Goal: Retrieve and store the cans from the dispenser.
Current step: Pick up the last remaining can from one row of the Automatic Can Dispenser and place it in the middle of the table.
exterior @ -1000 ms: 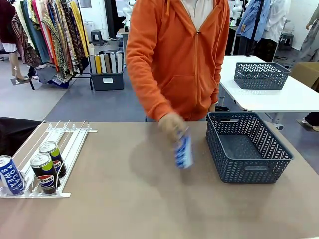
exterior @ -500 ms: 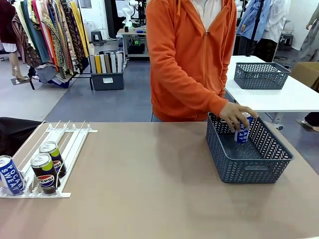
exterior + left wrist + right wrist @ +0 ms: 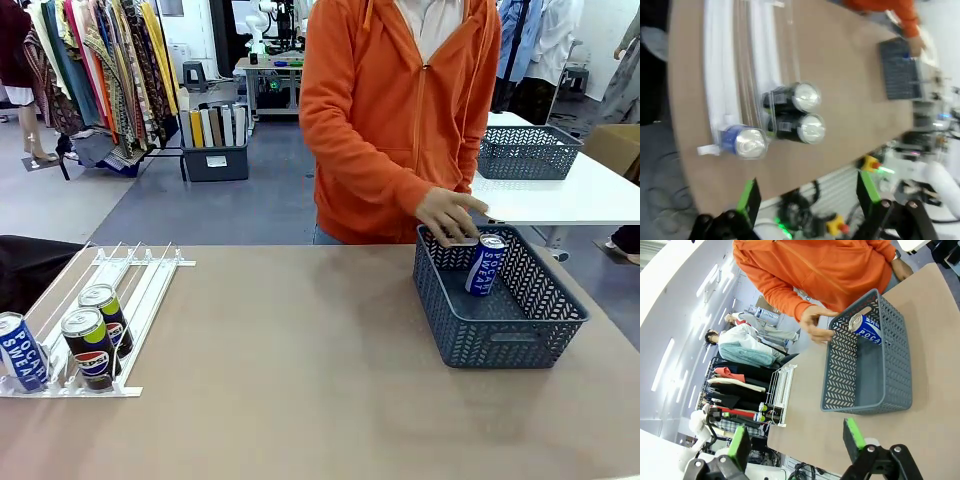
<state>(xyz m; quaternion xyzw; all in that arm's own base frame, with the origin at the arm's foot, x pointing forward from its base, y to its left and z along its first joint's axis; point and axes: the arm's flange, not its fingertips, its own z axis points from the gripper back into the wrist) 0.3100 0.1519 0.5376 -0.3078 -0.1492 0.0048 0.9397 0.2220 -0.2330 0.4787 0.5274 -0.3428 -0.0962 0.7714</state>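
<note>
- Front view: one blue can [image 3: 486, 265] stands in the grey basket [image 3: 500, 345] — the person's hand [image 3: 450, 214] at its far rim.
- Three cans [image 3: 90, 350] sit at the near end of the dispenser [image 3: 140, 275], on the tabletop [image 3: 300, 380].
- Both released, empty — left tool [image 3: 806, 192], right tool [image 3: 796, 440].

White "POCARI SWEAT" lettering runs down the blue can [image 3: 486, 265] standing in the grey basket [image 3: 500, 345]. A second blue can [image 3: 20, 352] in the dispenser [image 3: 145, 285] reads the same. The two black cans [image 3: 90, 350] beside it carry the Pepsi logo.
</note>
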